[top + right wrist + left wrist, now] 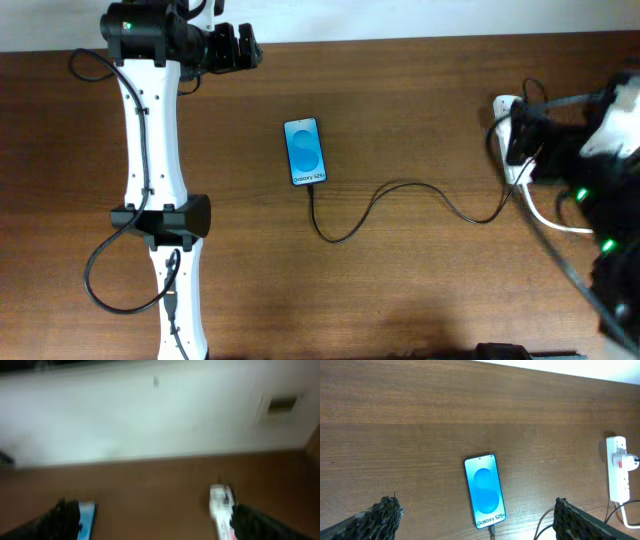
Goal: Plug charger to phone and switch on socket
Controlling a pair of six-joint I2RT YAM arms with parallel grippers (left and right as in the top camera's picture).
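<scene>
The phone [305, 152] lies flat mid-table with its blue screen lit; it also shows in the left wrist view [485, 492] and, blurred, in the right wrist view [86, 517]. The charger's thin black cable [400, 184] has its tip at the phone's near end [491, 531] and loops right to the socket [507, 104]. That white power strip also appears in the left wrist view [618, 467] and the right wrist view [222, 510]. My left gripper [245, 47] is open and empty at the far edge [475, 505]. My right gripper [518, 145] is open over the socket [152, 510].
A thick white cord [545, 215] curves off the socket under my right arm. The table's far edge meets a white wall [570, 370]. My left arm [150, 150] stretches along the left side with its black cables looping beside it.
</scene>
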